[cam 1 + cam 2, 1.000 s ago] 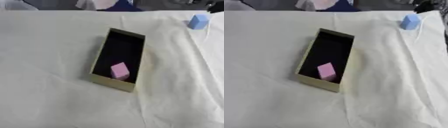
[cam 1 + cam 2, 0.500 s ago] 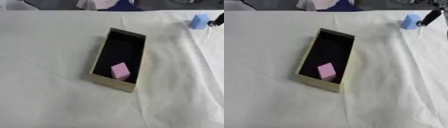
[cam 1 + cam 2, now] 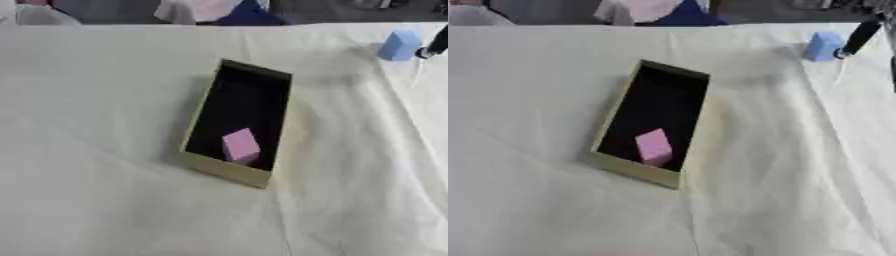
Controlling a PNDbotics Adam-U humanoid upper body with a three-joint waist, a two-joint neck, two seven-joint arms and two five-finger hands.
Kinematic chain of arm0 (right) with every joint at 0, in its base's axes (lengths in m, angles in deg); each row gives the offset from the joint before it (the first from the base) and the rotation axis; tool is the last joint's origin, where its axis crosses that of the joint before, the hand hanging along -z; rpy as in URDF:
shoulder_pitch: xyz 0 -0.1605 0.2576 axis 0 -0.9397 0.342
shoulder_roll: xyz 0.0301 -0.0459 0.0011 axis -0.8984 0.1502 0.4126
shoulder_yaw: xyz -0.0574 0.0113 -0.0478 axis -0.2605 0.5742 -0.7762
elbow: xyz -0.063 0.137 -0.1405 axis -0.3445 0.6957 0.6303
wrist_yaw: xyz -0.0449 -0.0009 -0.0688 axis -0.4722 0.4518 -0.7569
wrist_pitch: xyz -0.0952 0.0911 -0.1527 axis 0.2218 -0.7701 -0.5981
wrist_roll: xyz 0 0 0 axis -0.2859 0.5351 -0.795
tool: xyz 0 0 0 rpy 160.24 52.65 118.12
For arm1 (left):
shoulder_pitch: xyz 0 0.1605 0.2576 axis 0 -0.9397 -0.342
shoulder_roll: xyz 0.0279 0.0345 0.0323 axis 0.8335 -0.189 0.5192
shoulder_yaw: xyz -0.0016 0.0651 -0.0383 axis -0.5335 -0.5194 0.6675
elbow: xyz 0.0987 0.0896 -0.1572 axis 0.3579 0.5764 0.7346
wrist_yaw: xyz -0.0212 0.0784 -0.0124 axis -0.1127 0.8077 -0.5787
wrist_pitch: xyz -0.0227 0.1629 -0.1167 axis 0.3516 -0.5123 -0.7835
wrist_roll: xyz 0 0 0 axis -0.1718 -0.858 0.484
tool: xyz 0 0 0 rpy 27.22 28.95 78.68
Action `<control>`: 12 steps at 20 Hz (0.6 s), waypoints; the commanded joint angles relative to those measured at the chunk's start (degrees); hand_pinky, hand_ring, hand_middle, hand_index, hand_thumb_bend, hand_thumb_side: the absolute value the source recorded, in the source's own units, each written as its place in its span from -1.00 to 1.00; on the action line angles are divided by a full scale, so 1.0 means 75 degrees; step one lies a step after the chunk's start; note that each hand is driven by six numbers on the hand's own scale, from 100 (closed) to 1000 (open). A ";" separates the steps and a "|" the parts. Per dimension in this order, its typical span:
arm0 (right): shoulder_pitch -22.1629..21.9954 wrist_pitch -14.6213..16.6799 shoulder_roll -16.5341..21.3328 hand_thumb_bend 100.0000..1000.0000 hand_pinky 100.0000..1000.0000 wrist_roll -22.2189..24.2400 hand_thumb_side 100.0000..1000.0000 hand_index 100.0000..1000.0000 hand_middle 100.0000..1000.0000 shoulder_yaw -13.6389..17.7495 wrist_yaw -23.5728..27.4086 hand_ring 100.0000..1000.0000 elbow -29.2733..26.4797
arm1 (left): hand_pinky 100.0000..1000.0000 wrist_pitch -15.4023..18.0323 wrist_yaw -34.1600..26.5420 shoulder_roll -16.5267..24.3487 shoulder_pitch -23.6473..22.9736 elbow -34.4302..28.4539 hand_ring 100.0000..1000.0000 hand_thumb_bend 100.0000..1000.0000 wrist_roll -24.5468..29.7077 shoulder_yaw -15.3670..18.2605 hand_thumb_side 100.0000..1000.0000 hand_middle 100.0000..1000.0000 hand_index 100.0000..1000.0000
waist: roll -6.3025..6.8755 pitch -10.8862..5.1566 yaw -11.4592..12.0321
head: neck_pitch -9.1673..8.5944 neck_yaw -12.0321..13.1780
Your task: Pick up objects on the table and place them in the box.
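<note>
An open tan box (image 3: 229, 170) with a dark inside lies at the middle of the white-covered table, and a pink block (image 3: 240, 145) sits in its near end. A light blue block (image 3: 824, 46) stands on the cloth at the far right. My right hand (image 3: 857, 38) comes in from the upper right corner. One straight black finger slants down to just right of the blue block, its tip at the block's side, and nothing is held. Most of that hand is out of view. My left hand shows in neither view.
The white cloth (image 3: 105, 190) is creased, with a long fold running down the right side. People sit beyond the table's far edge, none touching anything.
My right hand has come down from the upper right corner, and its finger now lies beside the blue block. The box and both blocks have not moved.
</note>
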 commanded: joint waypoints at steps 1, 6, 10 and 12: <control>0.0339 -0.0154 0.0083 -0.24 0.91 -0.0013 -1.00 1.00 0.88 0.0037 -0.0287 1.00 0.0248 | 0.37 0.0002 0.0008 0.0215 0.0070 -0.0153 0.44 -0.56 0.0014 0.0063 0.45 0.43 0.73 | 0.0012 -0.0105 0.0021 | -0.0101 -0.0019; 0.0559 -0.0359 -0.0018 -0.34 0.91 -0.0075 -1.00 1.00 0.87 0.0067 -0.0376 1.00 0.0662 | 0.37 0.0000 0.0003 0.0208 0.0083 -0.0153 0.44 -0.57 0.0028 0.0053 0.45 0.43 0.73 | 0.0041 -0.0054 0.0056 | -0.0125 -0.0018; 0.0670 -0.0458 -0.0073 -0.46 0.92 -0.0102 -1.00 1.00 0.87 0.0027 -0.0363 1.00 0.0846 | 0.36 0.0008 -0.0003 0.0209 0.0114 -0.0153 0.44 -0.58 0.0045 0.0043 0.44 0.43 0.73 | 0.0072 -0.0010 0.0074 | -0.0140 -0.0037; 0.0715 -0.0606 -0.0078 -0.54 0.92 -0.0130 -1.00 1.00 0.87 0.0040 -0.0449 1.00 0.0945 | 0.36 0.0012 -0.0006 0.0207 0.0123 -0.0153 0.44 -0.58 0.0048 0.0044 0.44 0.43 0.73 | 0.0084 0.0010 0.0085 | -0.0153 -0.0062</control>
